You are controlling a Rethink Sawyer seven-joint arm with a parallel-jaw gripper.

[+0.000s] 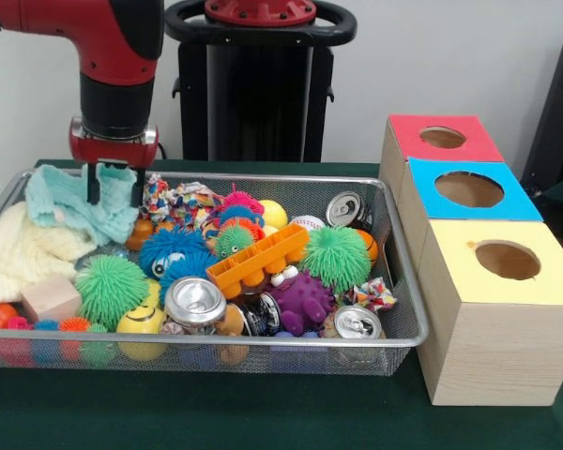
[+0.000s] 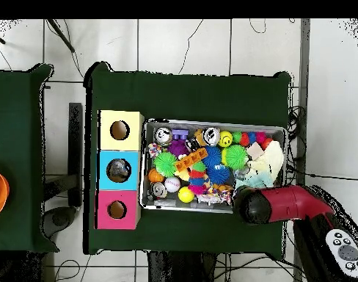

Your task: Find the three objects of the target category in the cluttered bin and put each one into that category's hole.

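Note:
The silver wire-mesh bin (image 1: 405,281) is packed with toys; it also shows in the overhead view (image 2: 211,123). Two wrinkly, shiny wads with mixed colour patches lie at the bin's back, one (image 1: 157,199) just right of my gripper and one (image 1: 195,200) beside it. A third wad (image 1: 375,294) lies at the front right, by a can. My gripper (image 1: 114,186) is open, hanging at the bin's back left with its tips on either side of a teal cloth (image 1: 70,206). In the overhead view the arm's head (image 2: 252,205) hides the gripper.
Three wooden boxes with holes stand right of the bin: red (image 1: 408,131), blue (image 1: 516,202), yellow (image 1: 450,272). The bin also holds spiky balls, silver cans (image 1: 195,302), an orange tray (image 1: 258,258), a cream cloth (image 1: 14,253) and a wooden block (image 1: 49,298).

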